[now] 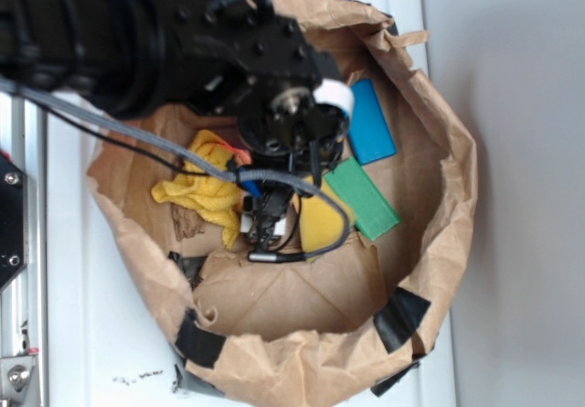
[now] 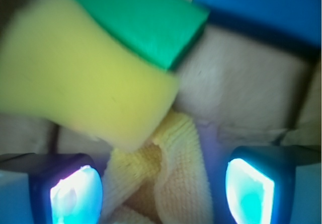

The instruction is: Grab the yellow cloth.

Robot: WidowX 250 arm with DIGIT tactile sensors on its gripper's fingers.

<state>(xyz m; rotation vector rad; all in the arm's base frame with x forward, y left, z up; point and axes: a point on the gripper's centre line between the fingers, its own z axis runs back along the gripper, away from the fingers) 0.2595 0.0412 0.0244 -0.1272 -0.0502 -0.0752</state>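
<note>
A: A white surface (image 1: 119, 334) is seen under a crumpled brown paper bag (image 1: 439, 242), its rim rolled down and patched with black tape (image 1: 399, 318). A plain pale wall is seen to the right.

B: What is held inside the bag?

A: A blue block (image 1: 370, 122) is laid near the far wall, a green block (image 1: 363, 198) just beside it, and a smooth yellow sponge (image 1: 320, 219) is touched by the green block's edge. The yellow cloth (image 1: 203, 187) is bunched on the bag floor at the left side, with something orange partly hidden behind it.

B: Where is the gripper placed?

A: In the exterior view the gripper (image 1: 265, 224) is lowered into the bag, right beside the cloth's edge, mostly masked by the black arm (image 1: 137, 37) and a grey cable (image 1: 302, 192). In the wrist view the gripper (image 2: 163, 183) is seen with its two pads spread wide, one fingertip (image 2: 75, 194) at the left and the other at the right, and the yellow cloth (image 2: 166, 178) lies between them. Contact with the fabric cannot be told.

B: Can any writing or label be read?

A: None can be made out on the blocks, bag or arm; the wrist view is blurred, and the sponge (image 2: 85, 78), green block (image 2: 141, 17) and blue block (image 2: 261, 7) are seen beyond the cloth.
</note>
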